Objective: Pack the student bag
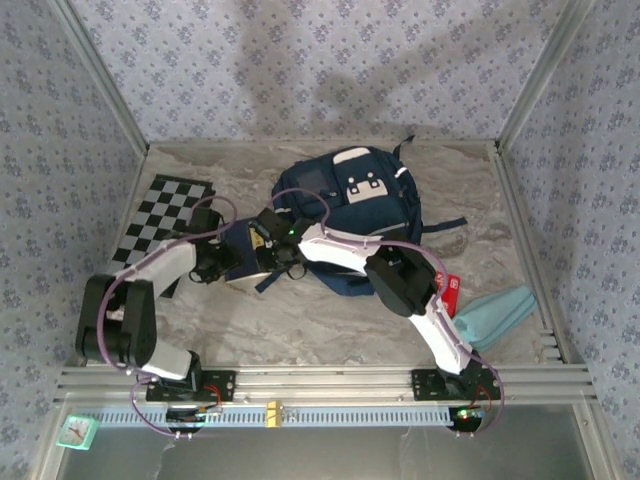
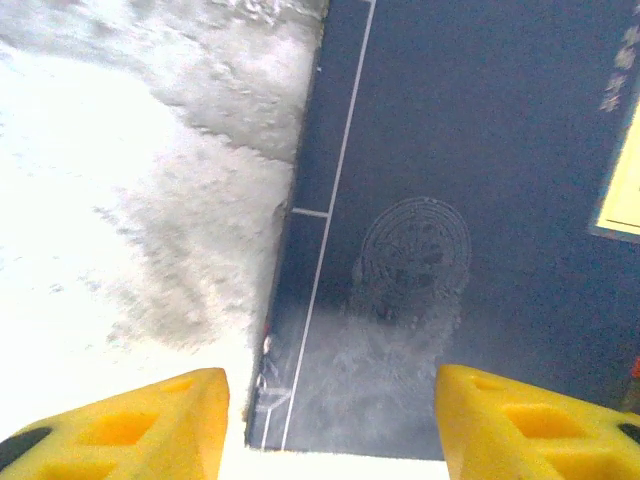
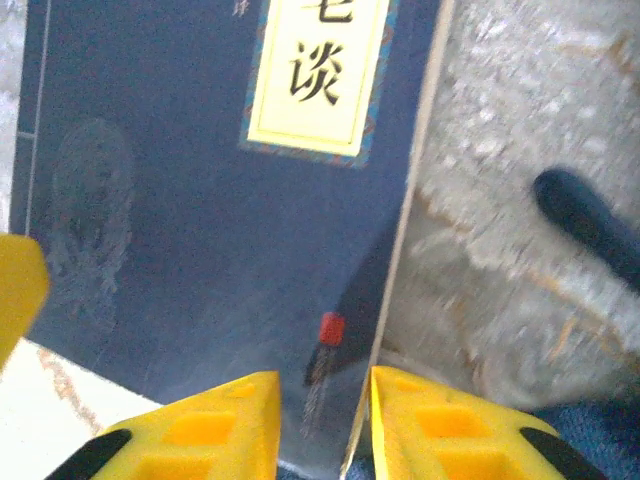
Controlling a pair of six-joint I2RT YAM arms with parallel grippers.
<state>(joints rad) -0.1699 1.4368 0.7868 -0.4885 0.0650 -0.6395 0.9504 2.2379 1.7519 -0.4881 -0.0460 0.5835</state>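
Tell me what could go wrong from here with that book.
1. The right jaws straddle only the thin page edge of the book near a corner, so it may slip or swing when lifted.
2. The left jaws hang wide open above the cover near the spine, so that side seems unsupported.
3. The student bag shows no clear opening from above, so the book could snag on fabric.
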